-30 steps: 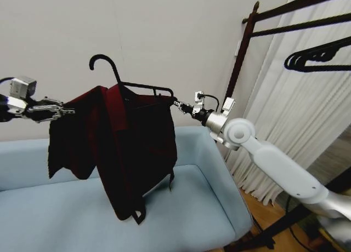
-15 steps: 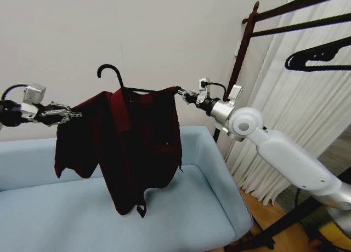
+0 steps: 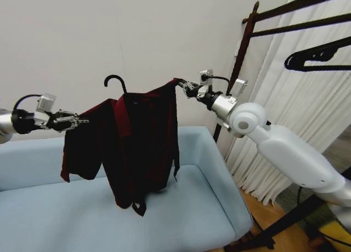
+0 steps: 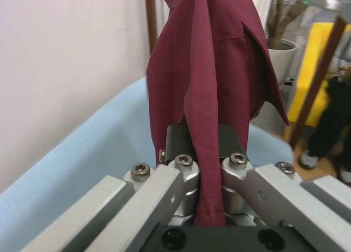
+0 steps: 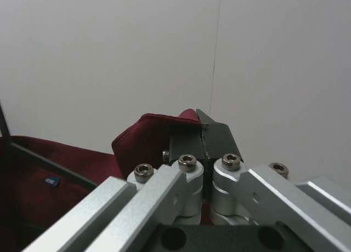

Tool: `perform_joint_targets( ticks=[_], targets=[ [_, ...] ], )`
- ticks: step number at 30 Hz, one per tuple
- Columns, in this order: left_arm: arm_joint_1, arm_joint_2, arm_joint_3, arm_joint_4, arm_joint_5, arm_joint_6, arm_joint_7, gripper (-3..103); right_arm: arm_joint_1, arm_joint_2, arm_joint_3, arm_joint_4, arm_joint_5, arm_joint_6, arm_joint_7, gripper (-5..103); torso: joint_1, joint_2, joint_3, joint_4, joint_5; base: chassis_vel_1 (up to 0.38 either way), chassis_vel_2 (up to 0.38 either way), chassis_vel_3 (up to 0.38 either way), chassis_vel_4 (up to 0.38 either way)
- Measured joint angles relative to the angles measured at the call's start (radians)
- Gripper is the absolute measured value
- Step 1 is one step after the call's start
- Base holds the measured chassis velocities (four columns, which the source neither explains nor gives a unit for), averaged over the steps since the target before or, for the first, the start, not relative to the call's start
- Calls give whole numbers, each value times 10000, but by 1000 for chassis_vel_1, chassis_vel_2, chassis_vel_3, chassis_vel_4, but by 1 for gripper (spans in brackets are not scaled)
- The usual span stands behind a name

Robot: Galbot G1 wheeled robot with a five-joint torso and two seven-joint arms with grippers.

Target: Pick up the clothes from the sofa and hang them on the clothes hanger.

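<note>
1. The right gripper (image 3: 182,86) has gone up a fair bit and a touch to the right, hauling its corner of the red shirt (image 3: 143,148) higher.
2. The left gripper (image 3: 82,120) has slid in toward the middle and dropped lower, so the two are closer together.
3. The shirt hangs narrower now and slopes down toward the left gripper instead of being stretched wide.
4. The hanger (image 3: 115,76) hook has drifted right and lower. Its bar, visible a second ago, is now under fabric.
</note>
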Motion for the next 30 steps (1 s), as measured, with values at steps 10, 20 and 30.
perform_joint_targets(
  ticks=[10,20,30],
  targets=[
    [18,-407,47,-826,82,130,-1504,2,658,205,-758,249,16,-575,371,0,0,0,0,0,0,0,0,0,0],
    [7,-713,57,-1304,199,238,-2379,2,1738,551,-1234,-6,702,-1182,1290,0,0,0,0,1,-1,0,0,0,0],
    [17,-887,118,-1383,201,239,-2715,2,1723,394,-1631,711,975,-1395,1335,0,0,0,0,-1,1,0,0,0,0]
  ],
)
